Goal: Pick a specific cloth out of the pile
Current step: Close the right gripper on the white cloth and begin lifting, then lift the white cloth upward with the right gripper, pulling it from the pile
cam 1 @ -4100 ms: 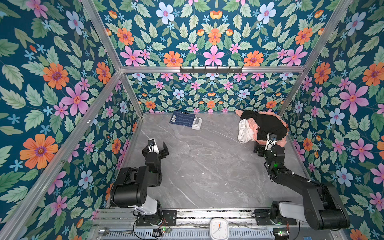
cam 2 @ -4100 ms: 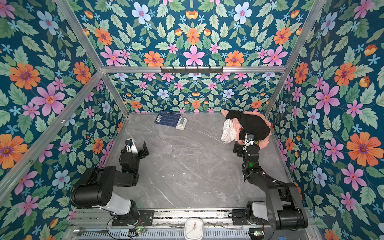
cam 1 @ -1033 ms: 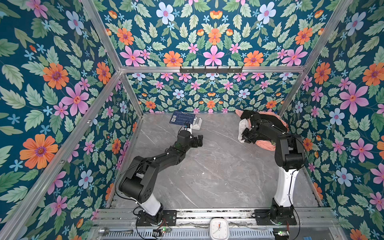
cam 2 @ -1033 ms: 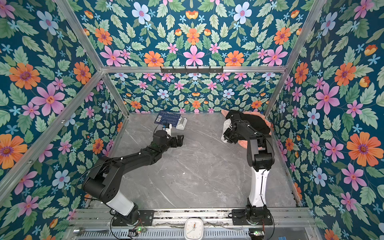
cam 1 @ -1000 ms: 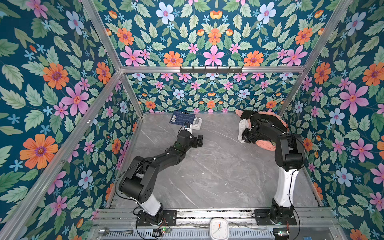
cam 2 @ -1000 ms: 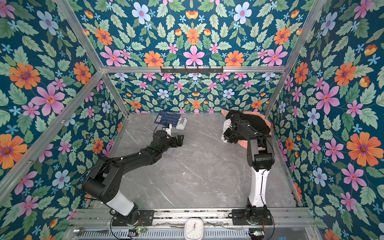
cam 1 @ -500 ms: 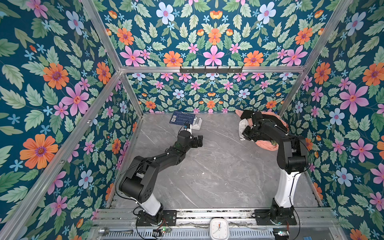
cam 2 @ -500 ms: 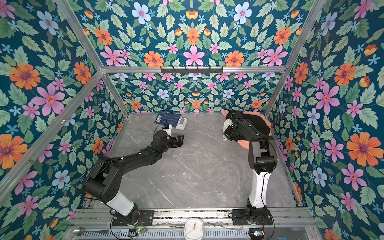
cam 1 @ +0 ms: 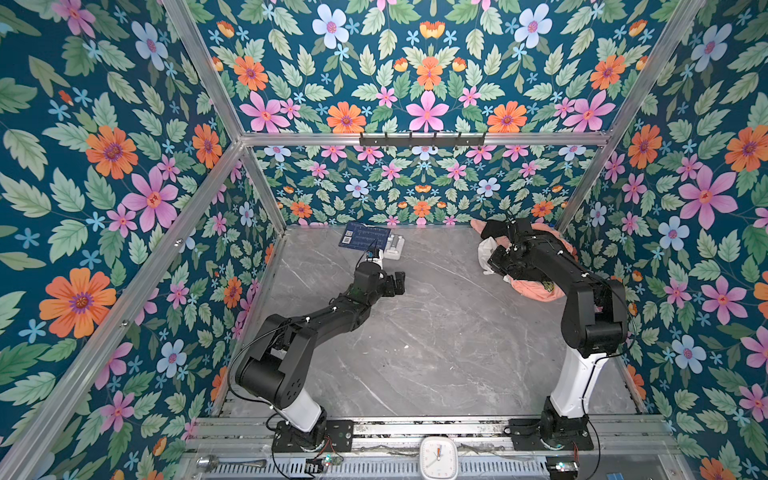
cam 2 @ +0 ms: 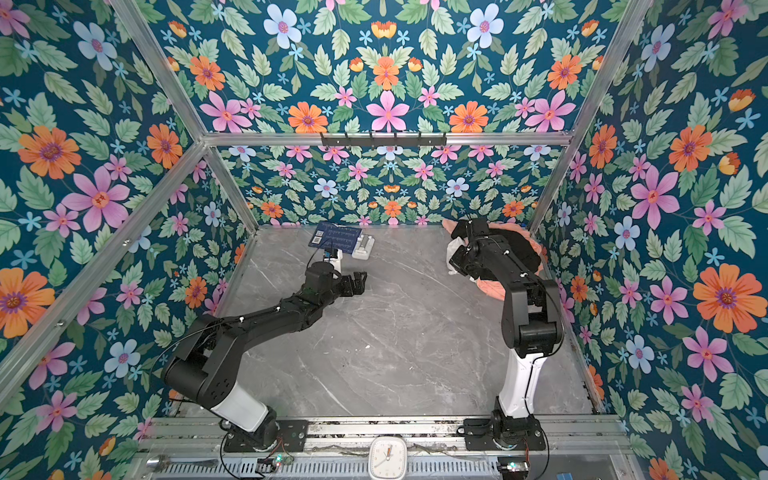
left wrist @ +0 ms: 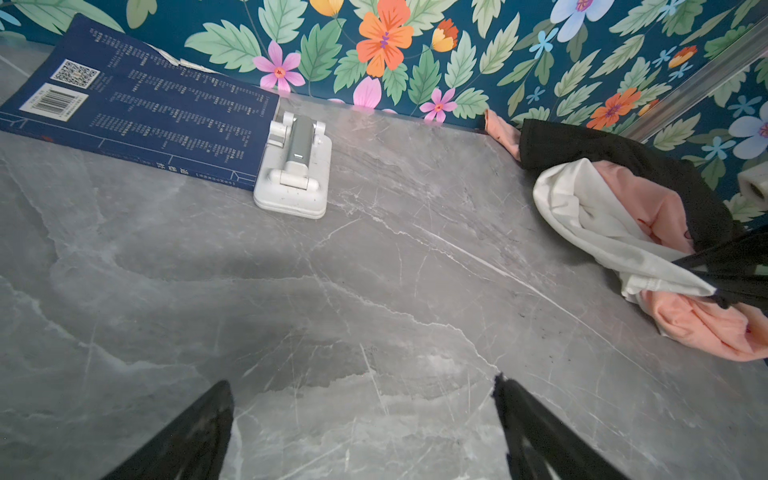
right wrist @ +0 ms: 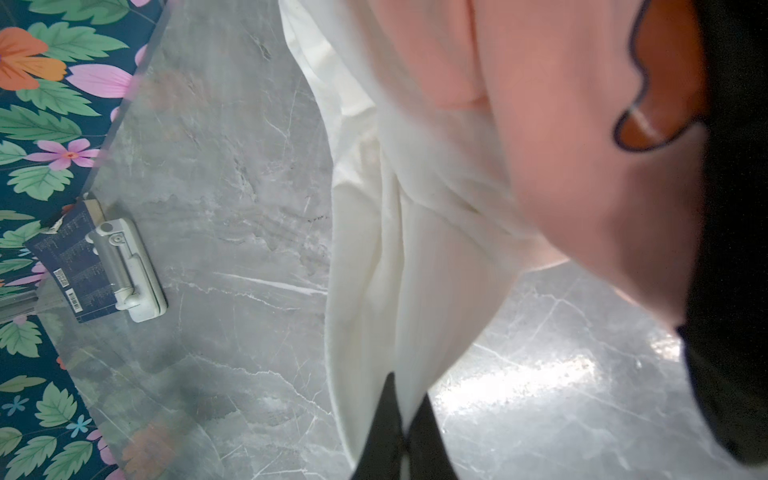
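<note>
The pile [cam 1: 536, 289] lies in the back right corner, a peach garment [left wrist: 698, 328] under a black one [left wrist: 602, 149]. The white cloth [cam 1: 483, 253] [cam 2: 452, 250] hangs out of its left side. In the right wrist view the cloth [right wrist: 395, 249] runs as a taut fold down between the two closed fingers. My right gripper [right wrist: 406, 386] [cam 1: 495, 266] is shut on it at the pile's left edge. My left gripper [cam 1: 400, 284] [cam 2: 360, 282] [left wrist: 361, 382] hovers open over bare table left of the middle, well apart from the pile, with nothing between its fingers.
A dark blue book [cam 1: 365, 236] and a white clamp-like device [cam 1: 394, 245] lie against the back wall, left of centre. The flowered walls close in on the grey marble table [cam 1: 415, 340] at the back and both sides. A coat-hook rail [cam 1: 422, 140] sits high on the back wall.
My right gripper has closed on the white cloth and its arm has lifted and shifted slightly right. The left arm has held still, gripper open.
</note>
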Available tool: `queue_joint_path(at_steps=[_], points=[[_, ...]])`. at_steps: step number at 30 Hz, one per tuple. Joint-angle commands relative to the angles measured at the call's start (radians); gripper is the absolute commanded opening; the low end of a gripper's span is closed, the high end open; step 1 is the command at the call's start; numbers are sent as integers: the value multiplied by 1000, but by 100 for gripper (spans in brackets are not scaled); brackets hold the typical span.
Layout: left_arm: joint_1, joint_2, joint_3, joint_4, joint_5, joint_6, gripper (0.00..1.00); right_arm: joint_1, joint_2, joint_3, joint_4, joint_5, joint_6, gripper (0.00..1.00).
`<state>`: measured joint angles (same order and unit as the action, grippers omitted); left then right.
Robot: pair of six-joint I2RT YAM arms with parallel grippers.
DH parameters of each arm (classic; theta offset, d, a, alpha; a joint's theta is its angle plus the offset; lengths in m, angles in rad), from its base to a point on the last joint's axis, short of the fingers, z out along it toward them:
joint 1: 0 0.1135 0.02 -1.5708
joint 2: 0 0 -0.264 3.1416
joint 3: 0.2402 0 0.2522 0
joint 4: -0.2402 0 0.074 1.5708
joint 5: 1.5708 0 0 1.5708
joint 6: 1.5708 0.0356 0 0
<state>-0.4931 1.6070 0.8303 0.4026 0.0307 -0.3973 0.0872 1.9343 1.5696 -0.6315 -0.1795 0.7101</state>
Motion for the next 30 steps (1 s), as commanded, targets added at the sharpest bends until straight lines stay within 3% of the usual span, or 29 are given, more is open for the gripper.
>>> queue_joint_path(at_steps=[1, 30], points=[[-2, -5, 2, 8, 2, -13, 100, 3, -26, 1, 4, 11, -9, 0], [-21, -14, 30, -5, -12, -11, 100, 3, -165, 0, -3, 41, -15, 0]])
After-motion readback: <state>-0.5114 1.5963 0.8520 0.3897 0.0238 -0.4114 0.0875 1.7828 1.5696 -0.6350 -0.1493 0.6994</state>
